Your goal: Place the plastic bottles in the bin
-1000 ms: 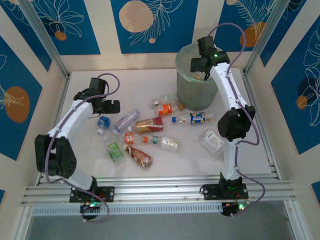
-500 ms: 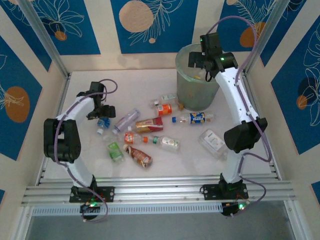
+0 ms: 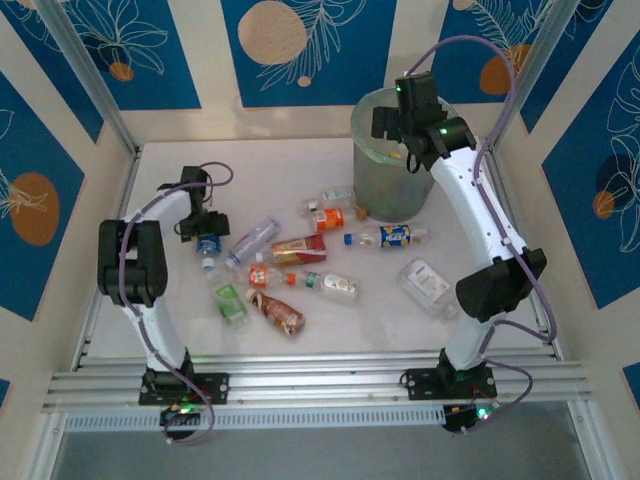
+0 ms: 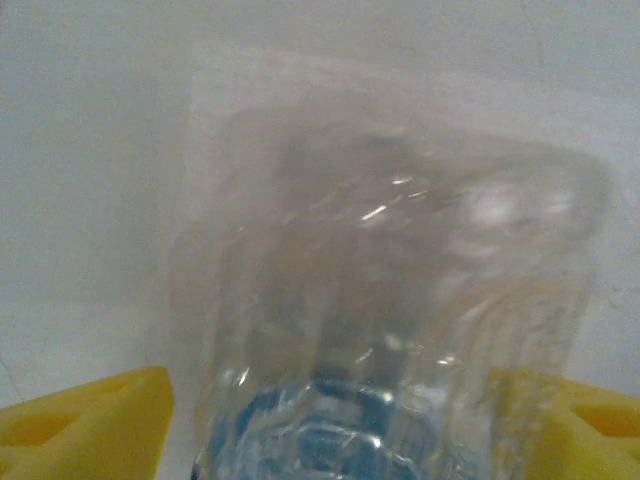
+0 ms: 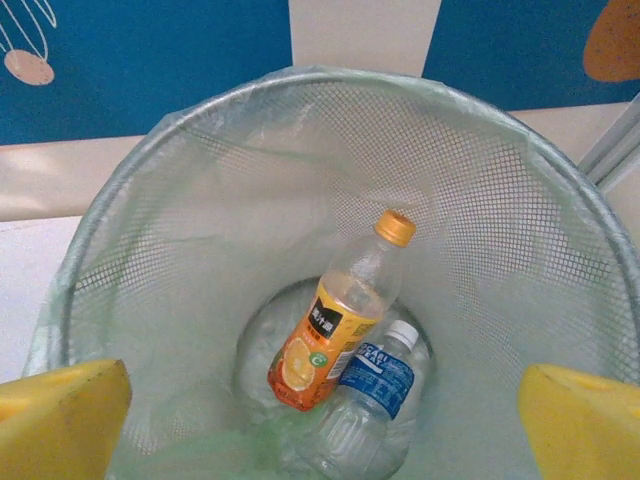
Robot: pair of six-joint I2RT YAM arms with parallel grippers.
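Since the earlier frame, the left tool (image 3: 205,236) has dropped at centre left over a clear bottle (image 4: 390,300) with a blue label, its jaws spread on either side of it. The right tool (image 3: 397,127) hangs open and empty above the bin (image 3: 385,190) at upper right, which contains an orange-labelled bottle (image 5: 335,325) and a blue-labelled bottle (image 5: 372,390). Other plastic bottles (image 3: 300,250) lie scattered mid-frame on the pale desk (image 3: 290,170). Blue patterned panels (image 3: 300,50) wall the enclosure.

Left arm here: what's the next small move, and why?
Probably close the left gripper: its yellow fingers straddle the clear blue-labelled bottle lying on the table, apparently not yet squeezing it.
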